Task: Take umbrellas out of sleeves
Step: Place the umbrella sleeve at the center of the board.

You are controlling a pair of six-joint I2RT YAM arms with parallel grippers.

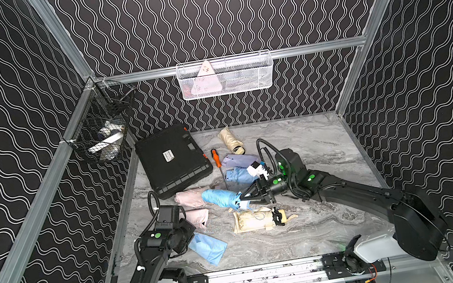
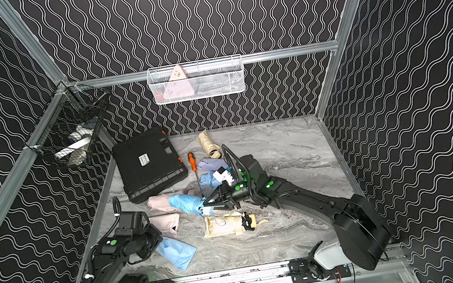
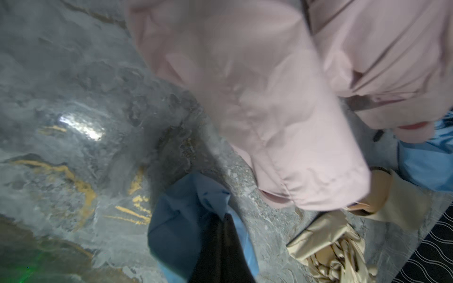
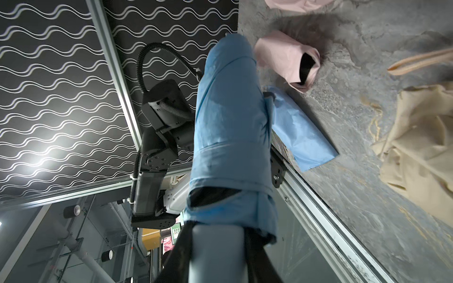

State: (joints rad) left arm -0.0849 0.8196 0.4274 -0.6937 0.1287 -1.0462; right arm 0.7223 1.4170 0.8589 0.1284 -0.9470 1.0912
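Over our grey marble tabletop point(image 1: 311, 236), we hold the crinkly light blue folded umbrella point(image 1: 218, 197) up by its handle, our right gripper point(image 1: 245, 199) squeezed tight on it, while our left gripper point(image 3: 220, 235) pinches the flat light blue cloth sleeve point(image 1: 209, 248) so it cannot follow.

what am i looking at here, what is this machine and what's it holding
Two robot arms work over a marble table, each ending in a two-fingered gripper. Two pictures look down from overhead; the other two come from cameras on the wrists. The right gripper holds a blue umbrella by its handle. The left gripper is closed on the flat blue sleeve. Also lying on the table are a pink sleeve, a cream umbrella, a black case and a screwdriver.
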